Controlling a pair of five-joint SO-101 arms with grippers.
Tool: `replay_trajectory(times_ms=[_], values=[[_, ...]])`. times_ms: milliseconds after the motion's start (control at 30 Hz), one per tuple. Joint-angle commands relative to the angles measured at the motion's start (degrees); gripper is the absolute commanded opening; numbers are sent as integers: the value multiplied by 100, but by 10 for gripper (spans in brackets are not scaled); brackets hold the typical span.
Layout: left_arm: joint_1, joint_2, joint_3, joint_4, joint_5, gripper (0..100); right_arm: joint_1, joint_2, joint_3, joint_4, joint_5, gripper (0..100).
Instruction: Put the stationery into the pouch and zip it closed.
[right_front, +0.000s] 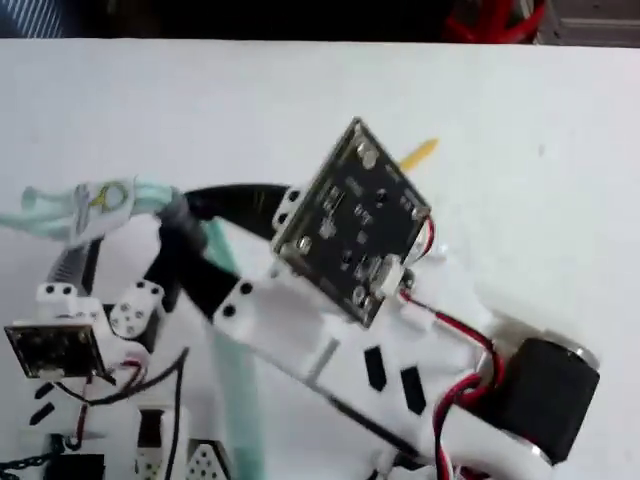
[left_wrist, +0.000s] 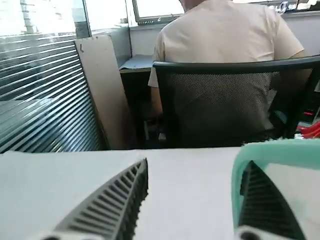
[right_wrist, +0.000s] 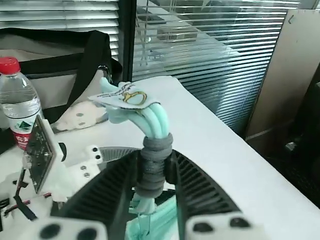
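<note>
2 grippers: left gripper (left_wrist: 197, 172), right gripper (right_wrist: 153, 159). 1 teal pouch (right_wrist: 152, 117). 1 yellow stationery piece (right_front: 418, 154). 1 water bottle (right_wrist: 17, 107). 1 table (right_front: 540, 120).

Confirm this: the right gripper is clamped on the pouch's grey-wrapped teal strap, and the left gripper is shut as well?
No. The left gripper is open, jaws wide apart, as the left wrist view shows. The right gripper is clamped on the grey-wrapped teal strap.

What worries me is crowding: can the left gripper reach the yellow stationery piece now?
Probably not: the right arm, its gripper shut on the pouch strap, lies between the left gripper and the yellow piece.
</note>
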Motion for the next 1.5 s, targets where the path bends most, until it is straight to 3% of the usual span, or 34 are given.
replay_trajectory(times_ms=[0, 267, 400, 567, 833, 1133, 1333, 1467], values=[[1209, 40, 0, -325, -18, 282, -303, 127, -26, -163, 70, 19], [2132, 40, 35, 97, -9, 274, 919, 857, 0, -945, 70, 19], [1886, 31, 44, 105, -18, 274, 1754, 1420, 0, -1130, 26, 19], [1481, 31, 44, 176, -18, 275, 2211, 1912, -35, -1138, 18, 19], [1446, 22, 220, 378, -35, 275, 2158, 2712, 9, -910, 9, 19], [892, 22, -897, 1934, -70, 275, 1534, 2738, -35, 31, -651, 19], [708, 22, -1459, 2945, -800, 272, 1349, 1736, 0, 40, -668, 19], [708, 22, -1477, 3007, -862, 273, 1385, 796, 404, 48, -624, 19]])
